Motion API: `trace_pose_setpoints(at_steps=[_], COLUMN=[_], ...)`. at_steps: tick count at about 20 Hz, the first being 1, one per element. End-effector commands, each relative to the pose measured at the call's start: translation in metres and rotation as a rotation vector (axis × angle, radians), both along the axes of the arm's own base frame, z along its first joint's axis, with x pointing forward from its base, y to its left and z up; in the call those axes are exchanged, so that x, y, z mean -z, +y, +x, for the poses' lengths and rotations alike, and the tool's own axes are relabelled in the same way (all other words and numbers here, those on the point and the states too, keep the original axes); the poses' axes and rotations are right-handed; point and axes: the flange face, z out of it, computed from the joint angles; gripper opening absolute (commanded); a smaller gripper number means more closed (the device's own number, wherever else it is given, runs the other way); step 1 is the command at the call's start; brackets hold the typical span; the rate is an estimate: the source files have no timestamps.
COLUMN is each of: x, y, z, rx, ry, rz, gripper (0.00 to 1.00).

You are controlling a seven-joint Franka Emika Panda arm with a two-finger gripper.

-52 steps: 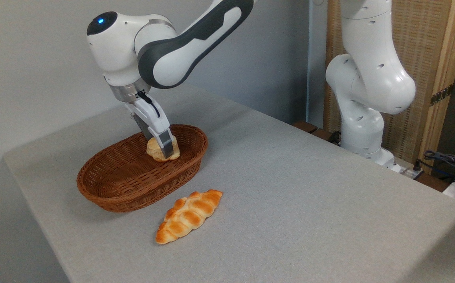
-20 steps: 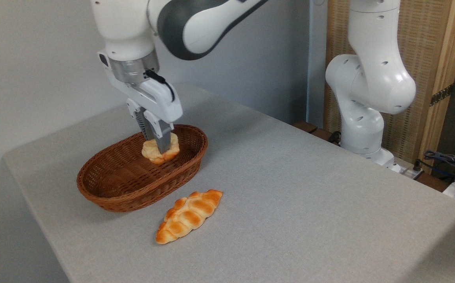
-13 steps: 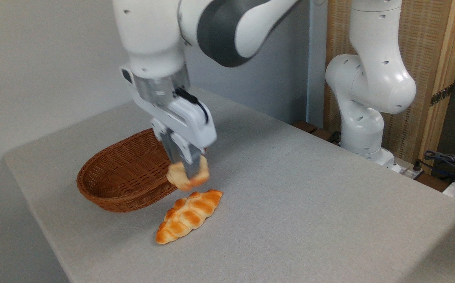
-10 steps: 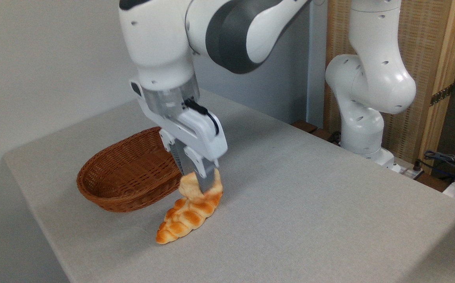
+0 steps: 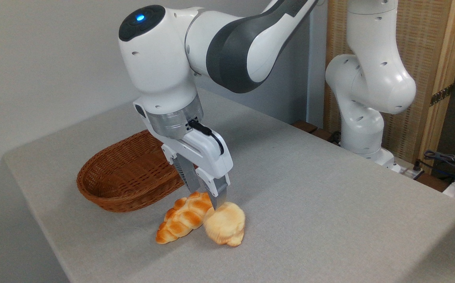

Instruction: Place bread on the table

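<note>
The bread (image 5: 226, 225), a small pale golden bun, lies on the grey table (image 5: 314, 184) near the front. It touches the right end of an orange-brown braided loaf (image 5: 180, 220). My gripper (image 5: 208, 197) points down just above the bun's upper left edge. One of its fingertips (image 5: 219, 198) is at the bun's top, and the bun sits below the tips, not between them. The jaws stand mostly open with nothing held.
A brown wicker basket (image 5: 121, 179) stands behind and left of the gripper, its right end hidden by the wrist. The arm's white base column (image 5: 365, 98) rises at the table's far right edge. Cables (image 5: 447, 161) lie beyond it.
The gripper lifted the bun out of the basket and carried it forward and right over the braided loaf. It then lowered, and the bun now lies on the table below the fingertips.
</note>
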Motion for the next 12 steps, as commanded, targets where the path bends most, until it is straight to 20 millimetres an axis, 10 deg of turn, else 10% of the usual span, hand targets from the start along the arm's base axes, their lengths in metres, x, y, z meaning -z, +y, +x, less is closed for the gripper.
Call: trace_pose_setpoints(at_steps=[1,12], x=[-0.01,-0.1], y=[0.001,-0.006], z=[-0.001,0.008], rx=[0.01,0.019], ry=[-0.009,-0.193], rz=[0.008,0.006], gripper=[1.0,1.0])
